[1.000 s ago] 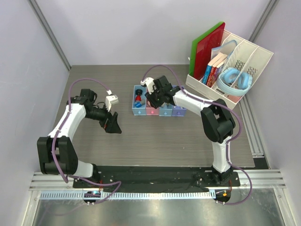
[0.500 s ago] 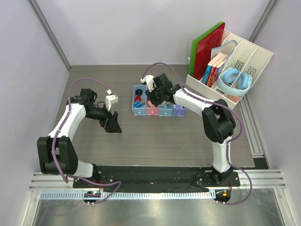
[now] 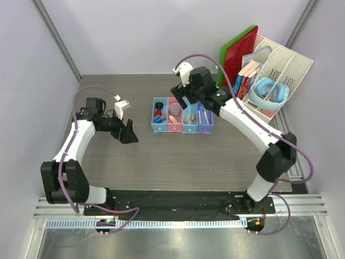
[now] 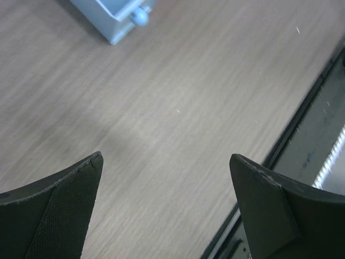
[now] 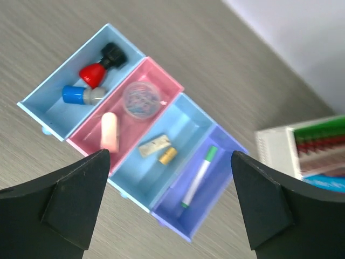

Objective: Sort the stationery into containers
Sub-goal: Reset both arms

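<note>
You left the right tool [image 5: 170, 156] spread wide and holding nothing, hanging above the row of four open plastic trays. The left tool [image 4: 166, 157] likewise stood wide and empty, low over the grey wood-grain bench [image 3: 178, 156], left of the row. The stationery lay sorted: a red-and-black cylinder [image 5: 99, 65] and a blue cylinder [image 5: 78, 94] in the blue tray [image 5: 49, 105]; a pinkish-white roll [image 5: 109, 132] in the pink tray [image 5: 159, 80]; a whitish eraser block [image 5: 154, 145] and a small yellow piece [image 5: 168, 155] in the light-blue tray [image 5: 183, 121]; and a white pen with a green tip [image 5: 199, 175] in the lavender tray [image 5: 215, 172]. In my judgement, a careless descent could have struck a tray wall and shoved the row or spilled its contents. The right arm also ran close to the white slotted file rack [image 3: 285, 65], where its cable could have snagged. Open room lay on the bare bench between the row and the arm bases.
</note>
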`<action>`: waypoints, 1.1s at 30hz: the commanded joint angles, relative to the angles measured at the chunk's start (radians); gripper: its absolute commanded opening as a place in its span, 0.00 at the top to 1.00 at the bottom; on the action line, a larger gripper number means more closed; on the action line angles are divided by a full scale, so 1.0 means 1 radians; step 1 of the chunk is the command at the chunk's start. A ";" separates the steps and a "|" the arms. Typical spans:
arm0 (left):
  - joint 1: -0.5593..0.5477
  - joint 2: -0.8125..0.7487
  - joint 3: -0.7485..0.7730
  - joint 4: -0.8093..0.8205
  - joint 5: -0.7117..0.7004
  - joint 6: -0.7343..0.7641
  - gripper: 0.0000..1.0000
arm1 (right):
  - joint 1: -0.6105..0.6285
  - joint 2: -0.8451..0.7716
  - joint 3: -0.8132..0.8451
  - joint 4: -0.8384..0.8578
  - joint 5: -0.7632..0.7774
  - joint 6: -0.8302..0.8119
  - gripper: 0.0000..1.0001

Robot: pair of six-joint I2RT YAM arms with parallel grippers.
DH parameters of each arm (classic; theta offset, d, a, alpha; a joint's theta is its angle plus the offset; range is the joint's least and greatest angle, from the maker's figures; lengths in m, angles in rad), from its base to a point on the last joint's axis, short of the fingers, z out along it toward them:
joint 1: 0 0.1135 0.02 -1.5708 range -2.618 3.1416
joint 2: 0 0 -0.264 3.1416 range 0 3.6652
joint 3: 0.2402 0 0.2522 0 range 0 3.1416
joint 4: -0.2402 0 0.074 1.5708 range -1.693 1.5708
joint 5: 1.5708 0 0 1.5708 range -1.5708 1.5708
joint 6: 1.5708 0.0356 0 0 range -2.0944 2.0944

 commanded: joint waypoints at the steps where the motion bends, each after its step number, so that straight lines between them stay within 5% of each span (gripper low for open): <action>1: 0.036 -0.053 0.007 0.187 -0.056 -0.149 0.00 | 0.001 -0.179 -0.044 -0.077 0.118 -0.007 0.00; 9: 0.117 -0.183 -0.118 0.500 -0.322 -0.406 0.00 | -0.067 -0.597 -0.342 -0.117 0.069 0.007 0.00; 16: 0.118 -0.294 -0.168 0.531 -0.433 -0.388 0.00 | -0.120 -0.860 -0.647 0.047 0.233 0.025 0.00; 26: 0.122 -0.377 -0.239 0.598 -0.412 -0.416 0.00 | -0.202 -0.854 -0.822 0.304 0.419 0.094 0.00; 33: 0.122 -0.357 -0.243 0.606 -0.406 -0.417 0.00 | -0.225 -0.824 -0.821 0.338 0.437 0.084 0.00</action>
